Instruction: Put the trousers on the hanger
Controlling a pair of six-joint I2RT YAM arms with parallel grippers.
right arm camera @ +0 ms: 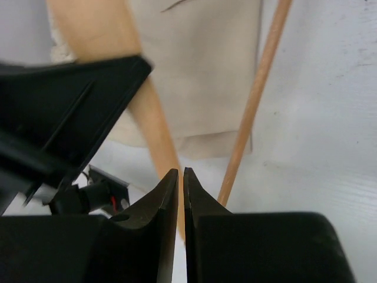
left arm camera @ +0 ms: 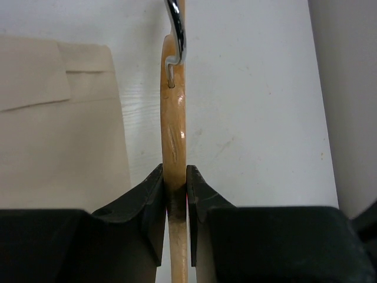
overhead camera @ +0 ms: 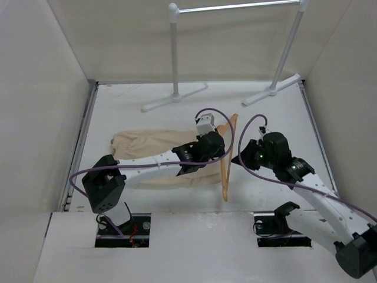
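The beige trousers [overhead camera: 150, 154] lie flat on the table, left of centre, partly under my left arm. The wooden hanger [overhead camera: 224, 180] stands on edge by their right end, its metal hook [left arm camera: 175, 29] pointing up and to the left. My left gripper [overhead camera: 217, 150] is shut on the hanger [left arm camera: 174, 135], just below the hook. In the left wrist view the trousers [left arm camera: 59, 118] lie to its left. My right gripper [overhead camera: 237, 159] is shut and empty just right of the hanger. In its wrist view [right arm camera: 181, 174] it is close to the hanger's arm [right arm camera: 150, 112] and crossbar [right arm camera: 254, 100], with the trousers [right arm camera: 200, 71] beyond.
A white metal garment rack [overhead camera: 175, 53] stands at the back, its two feet [overhead camera: 174, 97] on the table. White walls close in the left, right and back sides. My left gripper's black body [right arm camera: 65, 112] shows in the right wrist view.
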